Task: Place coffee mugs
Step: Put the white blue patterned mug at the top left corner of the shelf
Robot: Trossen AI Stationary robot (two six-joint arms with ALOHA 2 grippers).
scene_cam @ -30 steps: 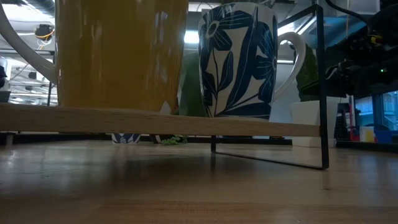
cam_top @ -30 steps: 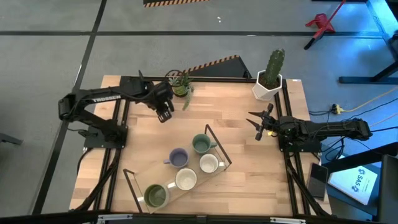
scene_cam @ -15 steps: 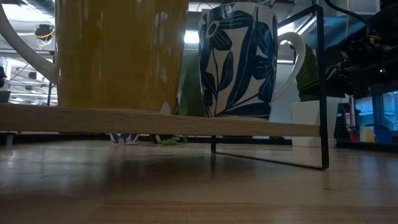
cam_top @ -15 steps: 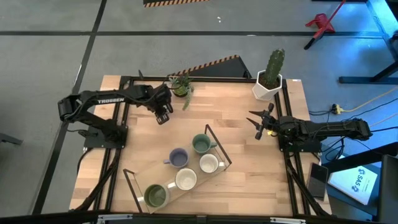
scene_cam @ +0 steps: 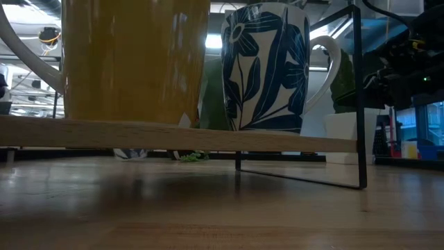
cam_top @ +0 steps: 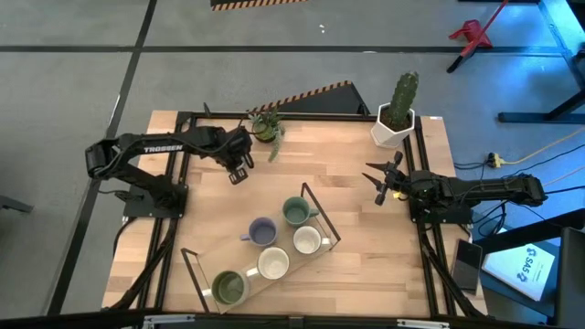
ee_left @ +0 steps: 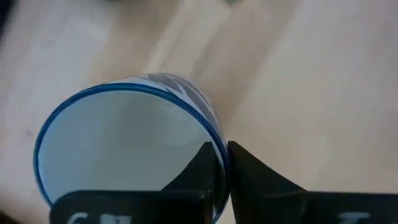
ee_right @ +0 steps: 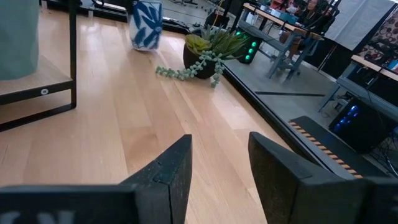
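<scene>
A white mug with blue leaf print and a blue rim stands upright near the table's far left, beside the small trailing plant. It also shows in the right wrist view as the mug. My left gripper is above it, shut on its rim. Five more mugs sit on the rack's wooden board: olive, two white, lavender and teal. My right gripper waits open at the table's right side. My left gripper pinches the mug's rim, one finger inside the mug and one outside its wall. The fingers come from above, pointing down. The mug stays upright under them; I cannot tell whether its base touches the table.
The black wire frame of the rack rises around the board at the table's near middle. A white hexagonal cactus pot stands at the far right corner. Bare wood lies between plant, rack and right gripper. In the low view, the board carries two tall mugs.
My left gripper has come down and shut on the mug's rim. In the low view, the mug's base has shifted slightly, and less of it shows under the rack's board.
</scene>
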